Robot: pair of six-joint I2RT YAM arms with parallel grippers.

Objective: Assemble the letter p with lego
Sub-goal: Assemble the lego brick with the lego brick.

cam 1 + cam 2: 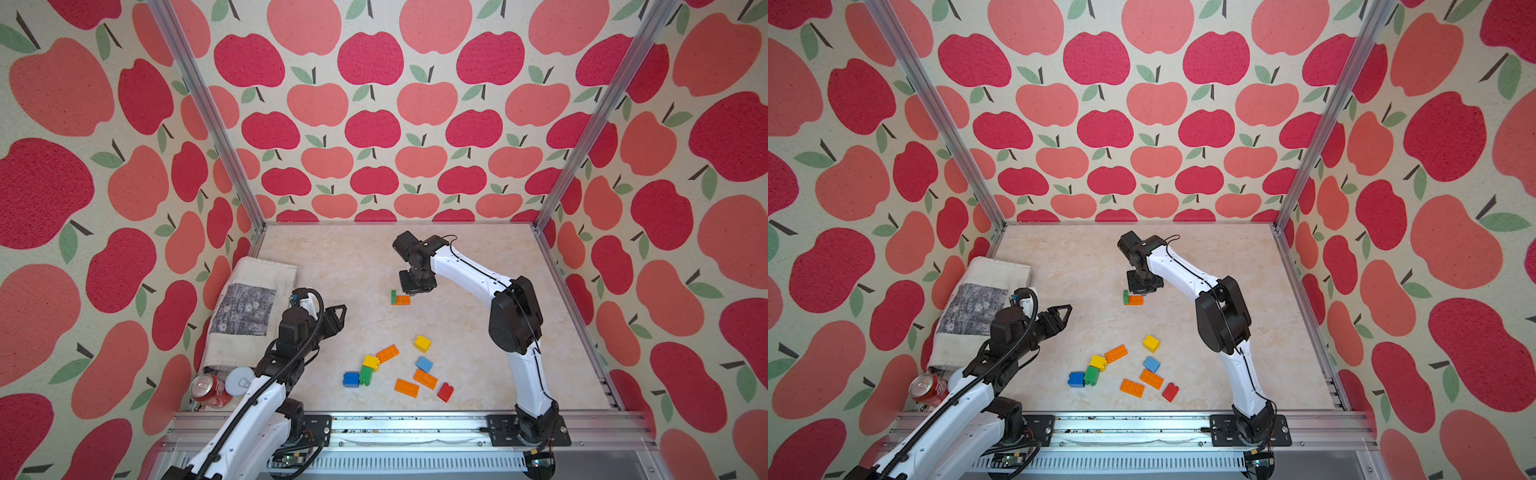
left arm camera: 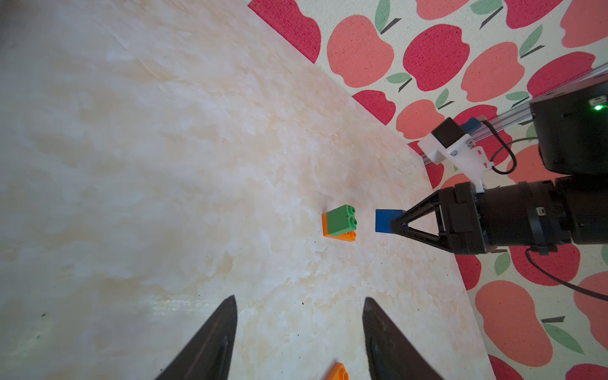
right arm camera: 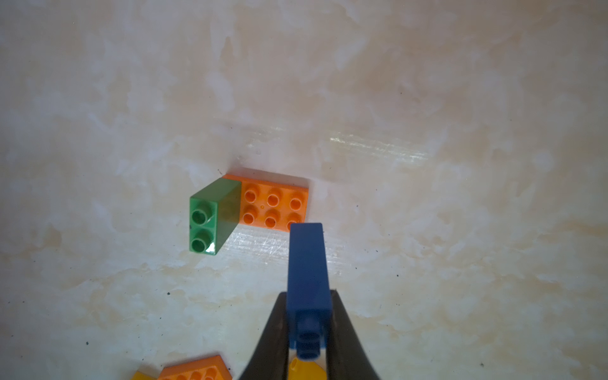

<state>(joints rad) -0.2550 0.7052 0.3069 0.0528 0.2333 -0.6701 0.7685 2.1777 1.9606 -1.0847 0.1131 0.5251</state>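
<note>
Bright, even light filling all views, shadows falling soft. Glare streaking across table (image 3: pixel 378 144) in right wrist view. Top views bowing at edges. Left gripper (image 2: pixel 300 297) blurring up close.

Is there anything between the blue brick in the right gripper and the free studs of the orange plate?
Nothing visible does. The right gripper holds the blue brick clear of the orange plate, whose six free studs are bare. The green brick sits only on one end of it.
</note>
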